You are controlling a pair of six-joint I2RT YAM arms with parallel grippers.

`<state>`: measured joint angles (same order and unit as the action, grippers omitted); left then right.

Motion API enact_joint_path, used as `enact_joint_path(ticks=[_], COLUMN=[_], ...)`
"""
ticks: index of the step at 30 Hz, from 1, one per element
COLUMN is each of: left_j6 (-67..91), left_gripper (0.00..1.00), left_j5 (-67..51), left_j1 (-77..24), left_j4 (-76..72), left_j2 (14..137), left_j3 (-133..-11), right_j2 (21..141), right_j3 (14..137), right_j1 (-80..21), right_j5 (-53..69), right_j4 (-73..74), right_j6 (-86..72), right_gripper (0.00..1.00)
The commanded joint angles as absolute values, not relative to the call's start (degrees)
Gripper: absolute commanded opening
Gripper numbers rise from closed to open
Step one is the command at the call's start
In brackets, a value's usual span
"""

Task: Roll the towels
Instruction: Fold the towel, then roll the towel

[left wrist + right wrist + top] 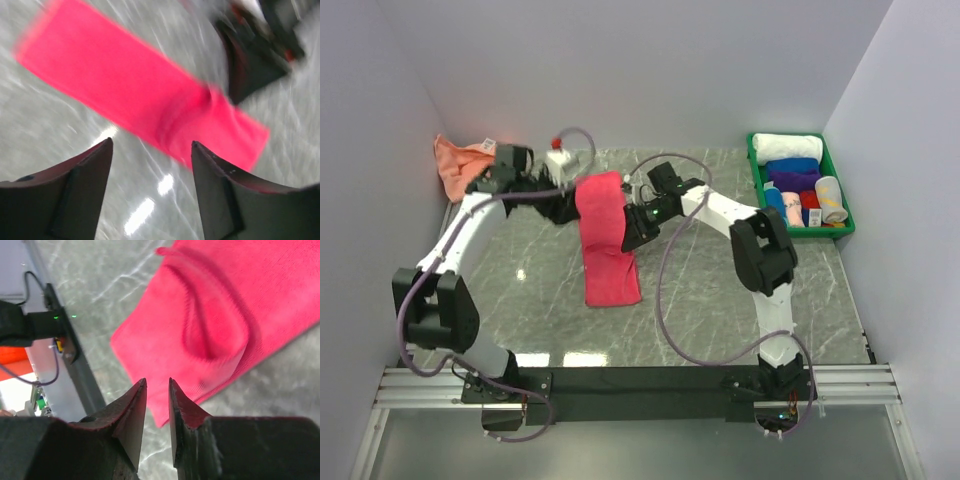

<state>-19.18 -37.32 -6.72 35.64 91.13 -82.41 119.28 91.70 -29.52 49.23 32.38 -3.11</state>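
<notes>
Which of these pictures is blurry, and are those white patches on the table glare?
Left wrist view: motion-smeared throughout, the pink towel streaky; top view: sharp except for the blurred left arm, white glare spots on the marble table; right wrist view: mostly sharp, towel's weave visible.

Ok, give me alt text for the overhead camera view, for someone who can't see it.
A crimson pink towel lies as a long strip on the marbled table, with the left gripper and right gripper flanking it. An orange towel sits far left; a green tray of rolled towels far right.

A green plastic tray (756, 172) sits at the far right corner of the grey marbled table (540, 300).
</notes>
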Motion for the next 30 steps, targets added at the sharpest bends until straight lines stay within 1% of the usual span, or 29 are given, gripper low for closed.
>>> enact_joint_path(ticks=[1,2,3,4,6,7,10,12,14,19,23,30], left_j6=[-32.1,-35.1,-36.4,-37.4,-40.1,-40.8,-43.6,-44.9,-46.2,-46.5,-46.8,-47.5], left_gripper=[0.66,0.65,0.65,0.65,0.67,0.67,0.66,0.64,0.63,0.61,0.6,0.56], left_j5=[-34.2,-32.3,-30.3,-27.5,-24.8,-23.1,-19.4,-14.9,-11.3,-10.1,-9.0,-9.1], left_j1=[-11.0,-12.6,-14.0,-17.0,-20.6,-24.3,-32.7,-38.0,-40.9,-46.0,-47.2,-47.9], left_j4=[41.0,39.6,38.1,34.5,31.3,28.8,24.1,21.3,17.8,14.8,12.2,12.3], left_j2=[85.3,83.3,81.1,79.1,73.6,70.8,67.8,67.1,67.3,70.8,74.2,79.3], left_j3=[-70.3,-67.3,-61.7,-59.0,-52.3,-50.4,-44.3,-40.4,-38.2,-37.5,-37.3,-37.3], right_j2=[124.2,125.0,125.8,127.5,129.3,130.7,133.1,134.1,134.5,134.7,134.6,134.8], right_j3=[97.5,98.4,99.1,100.3,101.0,101.0,100.3,100.2,99.9,99.4,99.1,98.0], right_j1=[-31.5,-31.8,-32.0,-32.4,-33.0,-33.1,-33.5,-33.4,-33.4,-33.5,-33.5,-33.4], right_j5=[47.2,46.7,45.5,45.0,43.3,42.7,41.0,40.6,40.3,40.6,40.4,40.6], right_j4=[34.3,34.2,34.0,34.1,34.5,34.5,33.9,33.7,33.5,33.6,34.0,34.3], right_j6=[-3.1,-3.2,-3.2,-3.1,-2.6,-2.4,-2.8,-2.9,-3.2,-3.3,-2.8,-2.3], right_gripper=[0.31,0.31,0.31,0.31,0.29,0.29,0.28,0.28,0.27,0.27,0.27,0.25])
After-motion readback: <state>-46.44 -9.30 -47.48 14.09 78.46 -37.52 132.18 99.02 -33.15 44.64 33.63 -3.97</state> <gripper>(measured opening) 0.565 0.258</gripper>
